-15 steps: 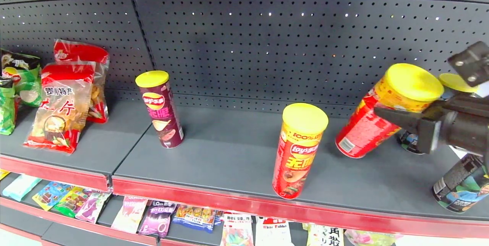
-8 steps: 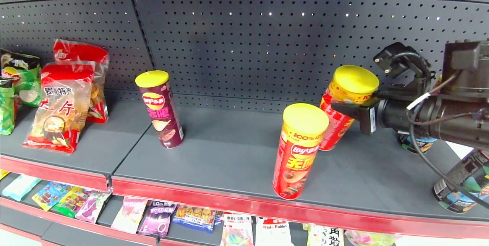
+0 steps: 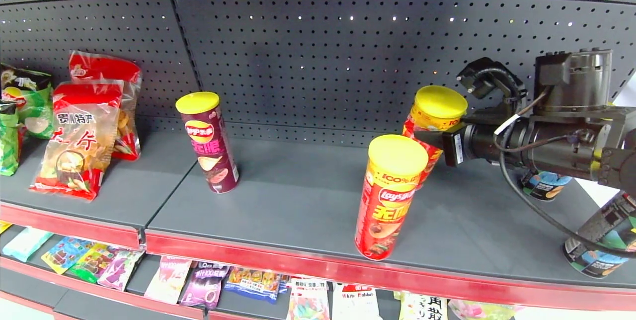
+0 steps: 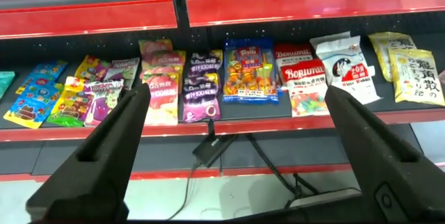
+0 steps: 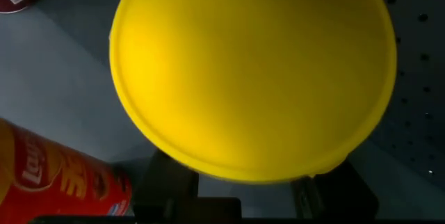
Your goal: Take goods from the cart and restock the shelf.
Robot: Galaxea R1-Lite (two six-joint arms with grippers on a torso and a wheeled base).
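Observation:
A red chip can with a yellow lid [image 3: 437, 107] hangs slightly tilted over the grey shelf [image 3: 298, 200], just behind and to the right of a standing red can [image 3: 391, 196]. My right gripper [image 3: 431, 138] comes in from the right and is shut on the held can below its lid. From the right wrist, the yellow lid [image 5: 254, 71] is seen from above, with the standing red can [image 5: 55, 182] beside it. A purple can [image 3: 208, 143] stands further left. My left gripper [image 4: 236, 92] is open and holds nothing, low in front of the lower shelves.
Two dark cans [image 3: 546, 183] [image 3: 596, 245] stand at the shelf's right end under my right arm. Snack bags [image 3: 79, 141] and green bags [image 3: 15, 121] lean at the left. Candy packets [image 4: 243, 71] lie on the lower shelf. Bare shelf lies between the purple can and the red one.
My right arm has carried the red can leftward from the shelf's right end to behind the standing red can, and the can has come more upright.

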